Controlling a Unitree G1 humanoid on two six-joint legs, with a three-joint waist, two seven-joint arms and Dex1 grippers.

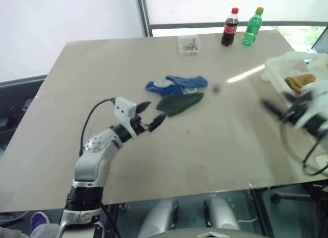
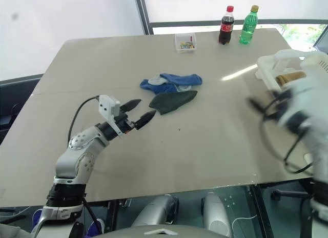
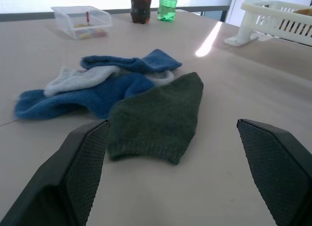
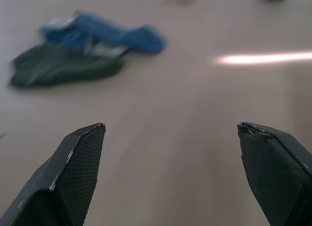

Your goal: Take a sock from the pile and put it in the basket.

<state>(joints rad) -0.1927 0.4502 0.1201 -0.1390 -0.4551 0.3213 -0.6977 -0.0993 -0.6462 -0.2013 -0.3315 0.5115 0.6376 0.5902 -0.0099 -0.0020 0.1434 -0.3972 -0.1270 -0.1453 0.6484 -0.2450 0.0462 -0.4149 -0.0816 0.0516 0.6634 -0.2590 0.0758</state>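
Note:
The pile (image 1: 177, 92) lies mid-table: bright blue socks (image 3: 97, 89) with a dark green sock (image 3: 156, 116) in front. My left gripper (image 1: 152, 114) is open and hovers just short of the green sock, pointing at it, with nothing between its fingers. The cream-white basket (image 1: 277, 74) stands at the table's right edge, and a mustard-yellow sock (image 1: 301, 81) lies inside it. My right gripper (image 4: 171, 124) is open and empty; it hangs over bare table beside the basket, blurred by motion, well to the right of the pile.
A small clear box (image 1: 188, 44) of coloured bits stands at the table's far side. Beside it are a cola bottle (image 1: 230, 27) and a green bottle (image 1: 252, 26). Bare tabletop (image 1: 230, 135) stretches between pile and basket.

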